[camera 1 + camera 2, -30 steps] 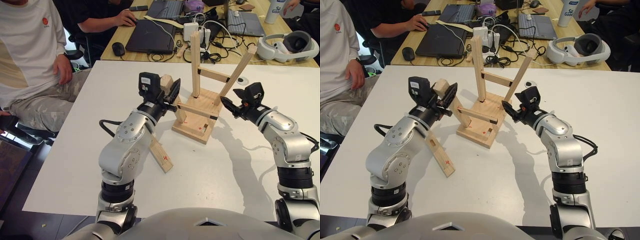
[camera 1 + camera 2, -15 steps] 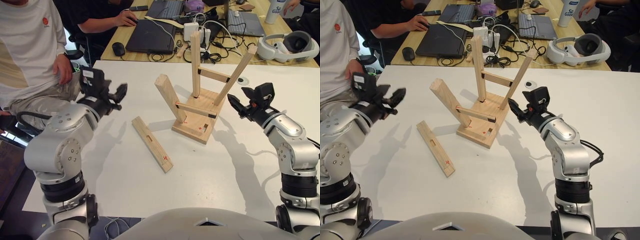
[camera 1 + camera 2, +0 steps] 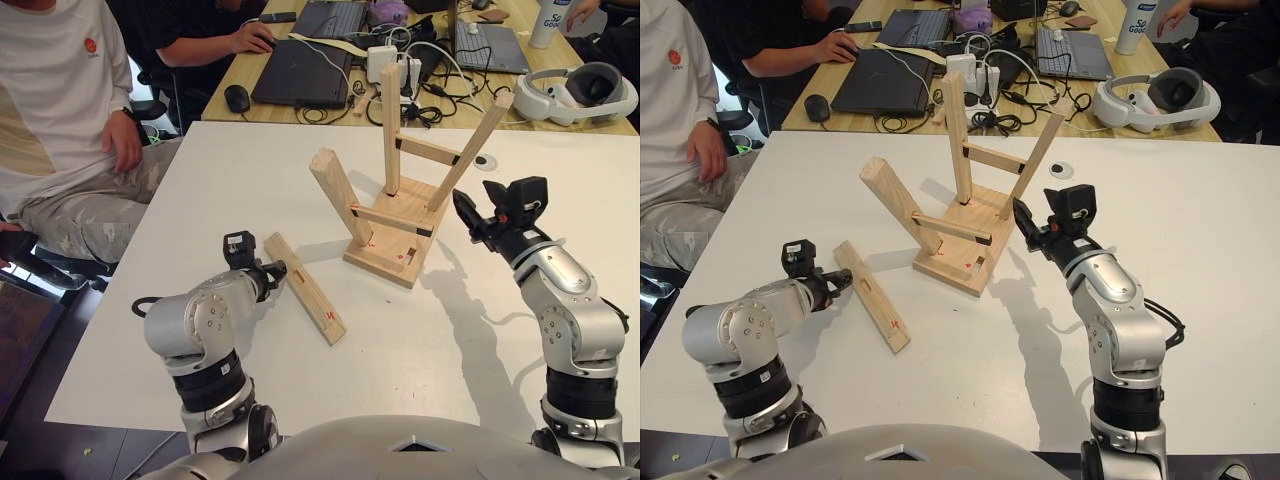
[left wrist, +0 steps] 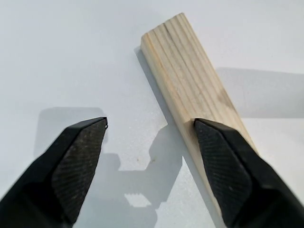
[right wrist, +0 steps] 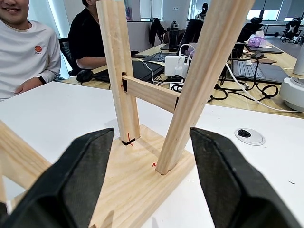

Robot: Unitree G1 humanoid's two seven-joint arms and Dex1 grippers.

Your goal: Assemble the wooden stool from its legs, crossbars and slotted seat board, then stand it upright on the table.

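**Q:** So why does your stool (image 3: 395, 200) lie upside down?

**A:** The seat board (image 3: 388, 263) rests flat on the table (image 3: 450, 340), probably so the legs (image 3: 390, 130) can drop in from above. Two crossbars (image 3: 428, 150) brace them.

**Q:** And the fourth leg (image 3: 305, 288)?

**A:** It lies flat on the table, just beside the board on your left. Your left gripper (image 3: 274, 271) sits low near one end of it. The jaws are spread, with one finger over the wood and the other off to its side, and have not closed, which suggests a pick-up.

**Q:** The other arm?

**A:** Your right gripper (image 3: 468, 212) hovers near the board's right edge with its jaws spread. It faces the braced legs and touches nothing, likely ready to steady them.

**Q:** What do the slots (image 3: 408, 257) hold?

**A:** Three hold legs, and one looks free for the fourth.
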